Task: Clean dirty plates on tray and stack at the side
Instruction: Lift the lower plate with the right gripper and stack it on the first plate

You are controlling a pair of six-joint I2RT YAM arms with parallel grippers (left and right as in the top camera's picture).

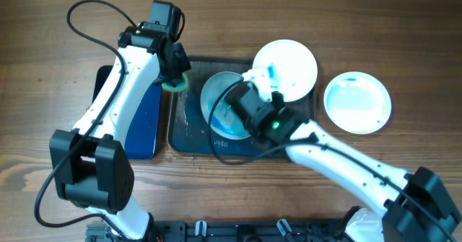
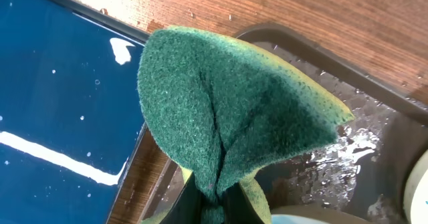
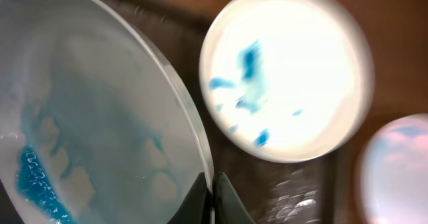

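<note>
The dark tray (image 1: 189, 142) lies mid-table. My right gripper (image 1: 247, 101) is shut on the rim of a tilted white plate (image 1: 220, 101) smeared with teal paint, held over the tray; it fills the left of the right wrist view (image 3: 93, 117). A second plate (image 1: 289, 67) with blue marks rests on the tray's back right corner, also in the right wrist view (image 3: 287, 70). A third plate (image 1: 357, 102) with teal smears lies on the table to the right. My left gripper (image 1: 173, 72) is shut on a green sponge (image 2: 227, 103) above the tray's back left corner.
A blue rectangular tray (image 1: 141, 119) lies left of the dark tray, under my left arm. The dark tray's floor (image 2: 348, 150) is wet with water drops. Bare wooden table (image 1: 404, 40) surrounds everything.
</note>
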